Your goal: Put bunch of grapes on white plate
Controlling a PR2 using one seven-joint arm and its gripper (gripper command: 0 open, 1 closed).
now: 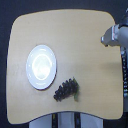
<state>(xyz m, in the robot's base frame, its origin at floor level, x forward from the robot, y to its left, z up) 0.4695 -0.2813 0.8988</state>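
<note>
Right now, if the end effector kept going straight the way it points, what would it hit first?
The end effector seems to point toward the exterior view's left, over bare light wooden table. That line looks free: the round glossy white plate and dark purple bunch of grapes lie lower in the picture. Depth is unclear.

One white plate (pixel 42 66) sits on one wooden table (pixel 80 35). One bunch of grapes (pixel 66 89) lies at the plate's four o'clock. One gripper (pixel 107 38) shows at the table's two o'clock edge.
</note>
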